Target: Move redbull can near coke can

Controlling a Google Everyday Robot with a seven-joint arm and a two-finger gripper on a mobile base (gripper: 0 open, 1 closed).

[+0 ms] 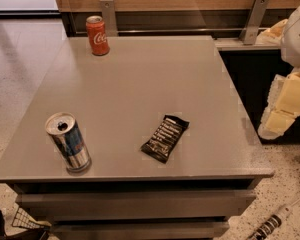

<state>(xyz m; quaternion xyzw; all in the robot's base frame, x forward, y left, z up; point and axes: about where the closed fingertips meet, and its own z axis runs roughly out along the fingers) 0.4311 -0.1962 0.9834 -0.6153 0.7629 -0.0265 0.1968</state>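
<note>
**The job had not really begun**

The gripper (282,109) hung out past the right edge of the table (140,84), not over the top of it. Nothing could be seen in it. Its jaws were apart.

The redbull can (68,142) stood upright near the front edge, far across the table from the gripper. The coke can (97,35) stood at the back corner, also far from the gripper and well apart from the redbull can. A dark snack bar (165,138) lay flat between the gripper and the redbull can, touching neither.

It looked as if no part of the job was done. The gripper had all of it left: reach across to the redbull can, close on it, lift it, carry it to the back, and set it down beside the coke can.
</note>
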